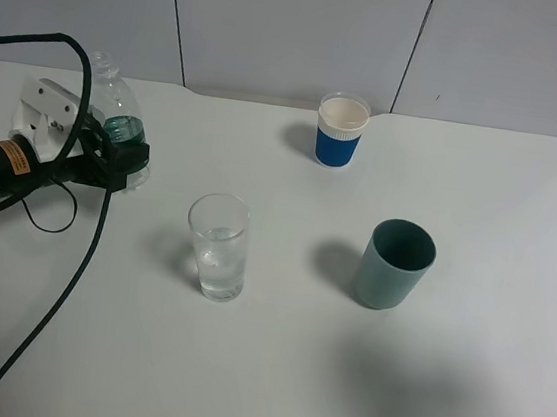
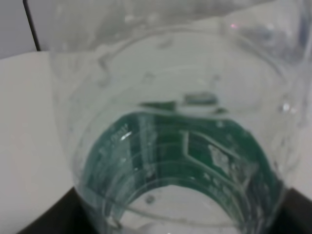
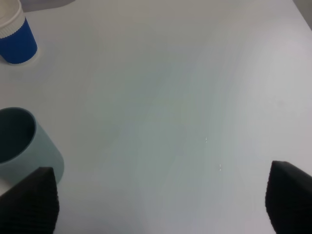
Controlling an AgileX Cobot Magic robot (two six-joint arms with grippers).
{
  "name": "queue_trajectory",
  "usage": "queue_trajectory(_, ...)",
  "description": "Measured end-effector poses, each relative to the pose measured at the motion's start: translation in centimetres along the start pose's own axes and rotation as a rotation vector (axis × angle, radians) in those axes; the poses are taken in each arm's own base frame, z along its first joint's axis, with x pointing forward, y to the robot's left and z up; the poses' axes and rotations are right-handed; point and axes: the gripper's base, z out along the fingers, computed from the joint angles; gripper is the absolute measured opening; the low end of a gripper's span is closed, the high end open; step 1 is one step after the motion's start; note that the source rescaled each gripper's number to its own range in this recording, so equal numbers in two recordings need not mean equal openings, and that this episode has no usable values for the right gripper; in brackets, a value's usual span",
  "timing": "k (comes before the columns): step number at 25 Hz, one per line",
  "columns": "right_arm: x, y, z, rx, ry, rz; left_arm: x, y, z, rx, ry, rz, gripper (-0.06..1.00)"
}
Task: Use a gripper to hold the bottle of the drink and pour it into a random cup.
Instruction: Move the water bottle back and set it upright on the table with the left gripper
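My left gripper [image 1: 126, 158] is shut on the clear bottle of the drink [image 1: 116, 115], which has a green-and-white label band, at the far left of the table. The bottle stands roughly upright, left of the tall clear glass [image 1: 218, 247]. The glass has clear liquid to more than halfway up. In the left wrist view the bottle [image 2: 175, 146] fills the picture, with a black jaw tip in each lower corner. My right gripper [image 3: 161, 202] is open and empty above bare table; it does not show in the exterior view.
A teal opaque cup [image 1: 393, 264] stands right of the glass and shows in the right wrist view [image 3: 24, 146]. A blue cup with a white rim [image 1: 342, 130] stands at the back, also in the right wrist view [image 3: 17, 34]. A black cable [image 1: 57, 294] trails over the front left.
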Motion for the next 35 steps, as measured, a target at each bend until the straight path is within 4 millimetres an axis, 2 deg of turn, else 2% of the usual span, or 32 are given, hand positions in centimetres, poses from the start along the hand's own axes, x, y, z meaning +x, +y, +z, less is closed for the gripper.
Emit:
queue_trajectory(7,0.0,0.0,0.0,0.0,0.0,0.0,0.1,0.1,0.0,-0.007,0.002,0.025,0.0)
queue_trajectory(14,0.0,0.0,0.0,0.0,0.0,0.0,1.4,0.3,0.2,-0.022,0.039,0.034,0.0)
queue_trajectory(32,0.0,0.0,0.0,0.0,0.0,0.0,1.6,0.2,0.2,-0.021,0.042,0.035,0.0)
queue_trajectory(33,0.0,0.0,0.0,0.0,0.0,0.0,1.6,0.2,0.2,-0.021,0.042,0.035,0.02)
queue_trajectory(35,0.0,0.0,0.0,0.0,0.0,0.0,1.6,0.2,0.2,-0.021,0.042,0.026,0.25)
